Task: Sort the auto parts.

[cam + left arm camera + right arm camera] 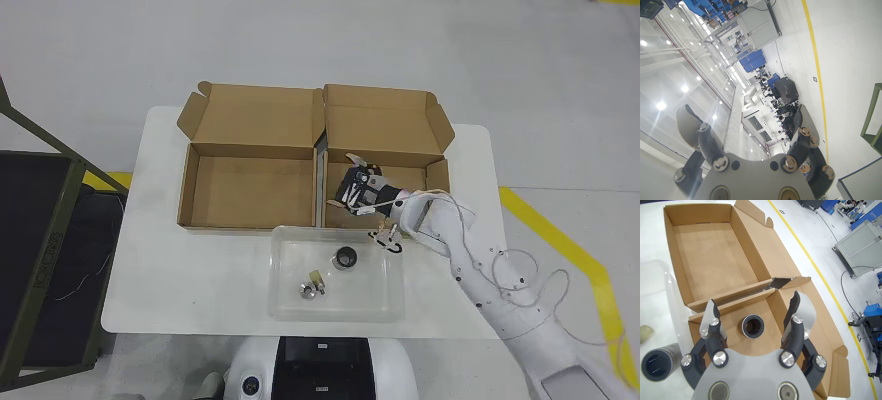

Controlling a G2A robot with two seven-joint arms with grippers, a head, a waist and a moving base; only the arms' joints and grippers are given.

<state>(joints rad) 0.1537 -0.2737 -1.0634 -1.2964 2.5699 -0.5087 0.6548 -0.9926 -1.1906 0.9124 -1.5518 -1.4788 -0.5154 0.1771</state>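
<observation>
Nearest the robot, a clear plastic tray (380,292) holds a black linear bearing (346,259), a small metal part (308,291) and a cream piece (316,277). Beyond it, the right gripper (754,299) hangs with jaws apart and empty above a second bearing (753,327), which lies in a cardboard box (826,333). The neighbouring box (711,256) stands just apart from this one. The left gripper (743,109) is spread wide and grips nothing.

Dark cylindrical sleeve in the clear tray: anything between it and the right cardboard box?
Only the clear plastic tray's far wall and the brown cardboard box's near wall; the dark cylindrical sleeve must clear both.
</observation>
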